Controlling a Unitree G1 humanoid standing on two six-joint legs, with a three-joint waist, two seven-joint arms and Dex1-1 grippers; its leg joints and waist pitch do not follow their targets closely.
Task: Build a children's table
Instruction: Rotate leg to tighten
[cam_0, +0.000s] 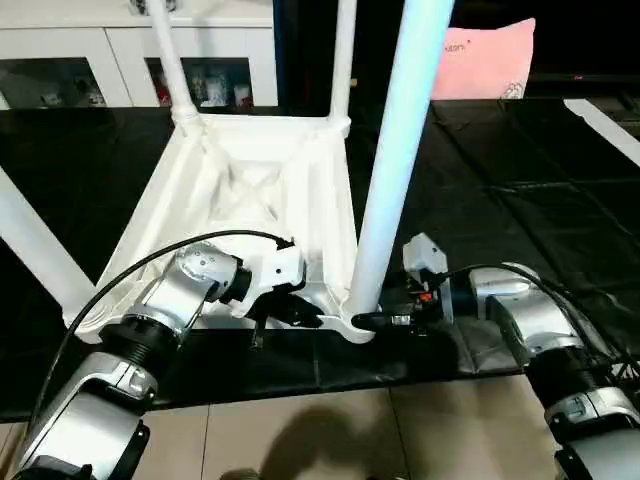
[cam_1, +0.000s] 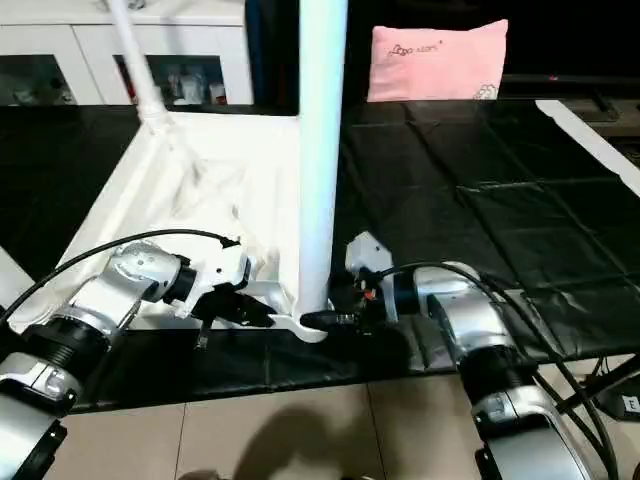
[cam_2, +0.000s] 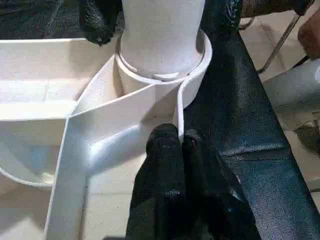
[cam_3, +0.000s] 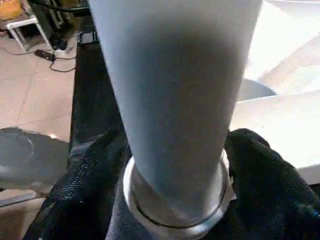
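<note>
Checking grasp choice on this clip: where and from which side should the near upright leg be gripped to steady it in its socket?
Grip the near leg low, just above its corner socket, coming in level from the robot's right, as the right gripper does. The tube is round and upright, so the fingers can straddle it, and its base is the stiffest spot.

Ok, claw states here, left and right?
Left claw: shut on the table rim beside the corner socket.
Right claw: shut on the near leg, at its base.
</note>
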